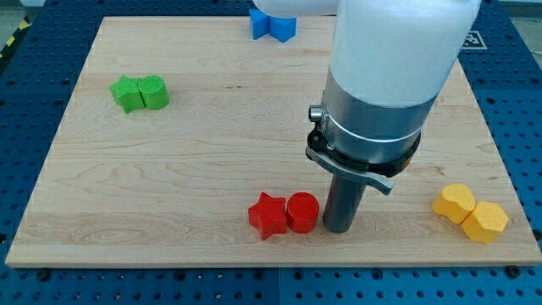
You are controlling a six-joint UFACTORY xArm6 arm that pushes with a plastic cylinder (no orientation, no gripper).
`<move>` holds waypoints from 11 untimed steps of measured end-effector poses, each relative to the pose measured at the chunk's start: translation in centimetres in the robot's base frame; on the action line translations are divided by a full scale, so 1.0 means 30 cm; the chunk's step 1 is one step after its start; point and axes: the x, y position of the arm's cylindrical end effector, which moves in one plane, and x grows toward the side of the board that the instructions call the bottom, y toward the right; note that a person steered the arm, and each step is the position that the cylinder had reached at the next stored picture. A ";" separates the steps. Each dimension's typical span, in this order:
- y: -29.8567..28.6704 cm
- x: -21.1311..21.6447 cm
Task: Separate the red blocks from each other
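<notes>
A red star block [268,215] and a red cylinder block [302,212] sit touching each other near the view's bottom middle of the wooden board [212,127]. My tip [341,227] rests on the board just to the right of the red cylinder, very close to it; I cannot tell whether it touches. The rod hangs from the big white and grey arm body above it.
A green star [128,93] and green cylinder [154,91] touch at the view's upper left. A blue block [272,24] lies at the top edge, partly behind the arm. Two yellow blocks [455,202] [485,221] touch at the lower right near the board's edge.
</notes>
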 end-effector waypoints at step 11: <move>-0.603 0.002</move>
